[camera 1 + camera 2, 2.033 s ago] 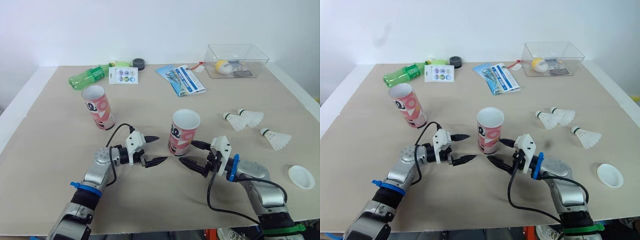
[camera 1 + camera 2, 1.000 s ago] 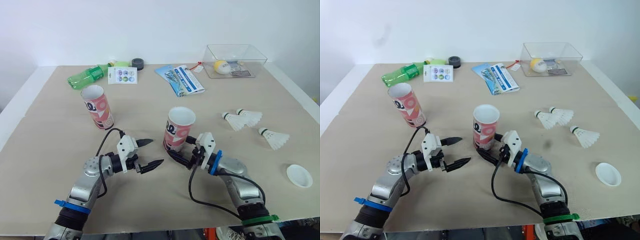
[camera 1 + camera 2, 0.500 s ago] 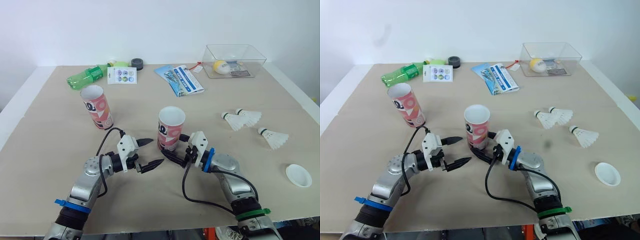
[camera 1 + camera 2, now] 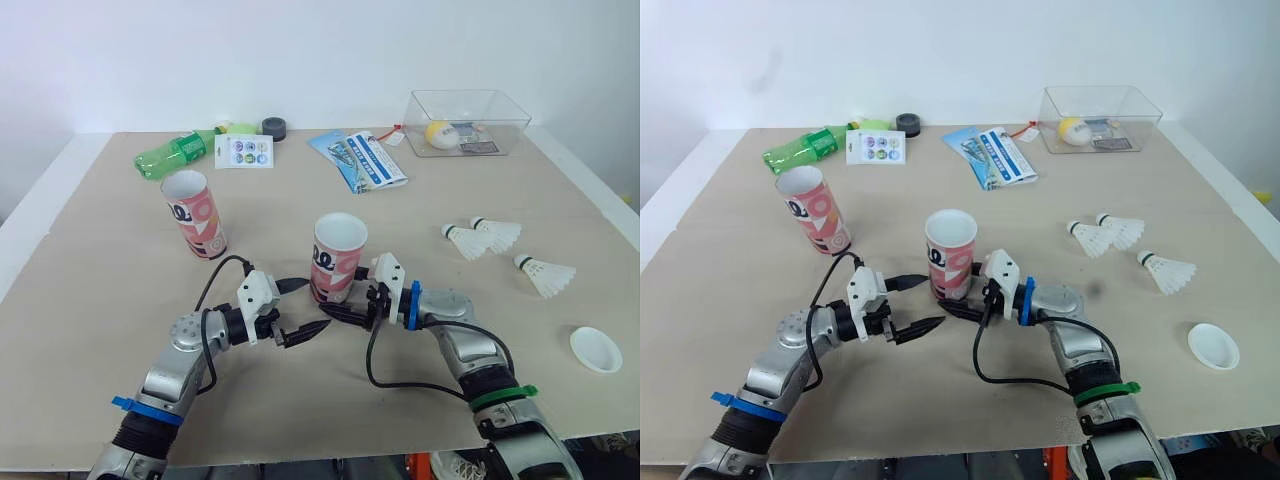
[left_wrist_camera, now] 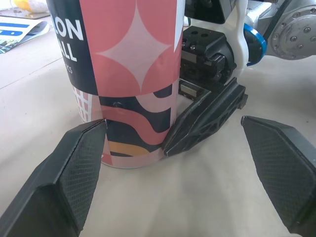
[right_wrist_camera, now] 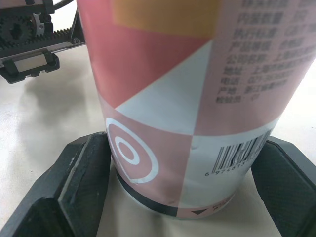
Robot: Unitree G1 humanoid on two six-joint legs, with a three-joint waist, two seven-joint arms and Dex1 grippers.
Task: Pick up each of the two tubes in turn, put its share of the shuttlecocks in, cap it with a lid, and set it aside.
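The tube (image 5: 128,74) is showing smooth printed card with a slight sheen. The left gripper (image 4: 312,305) is presenting fingers (image 5: 74,173) of matt black plastic, finely cross-hatched. The table (image 4: 100,250) is looking matt beige, and the box (image 4: 515,120) is gleaming, clear plastic.

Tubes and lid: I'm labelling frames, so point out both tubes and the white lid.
middle tube (image 4: 335,265), left eye view, pink side wall.
left tube (image 4: 200,222), left eye view, pink side wall.
lid (image 4: 596,350), left eye view, its centre.

Right pincer (image 4: 338,298) clamps near tube (image 4: 338,250) base, crowding space between left pincer (image 4: 316,305) fingers.
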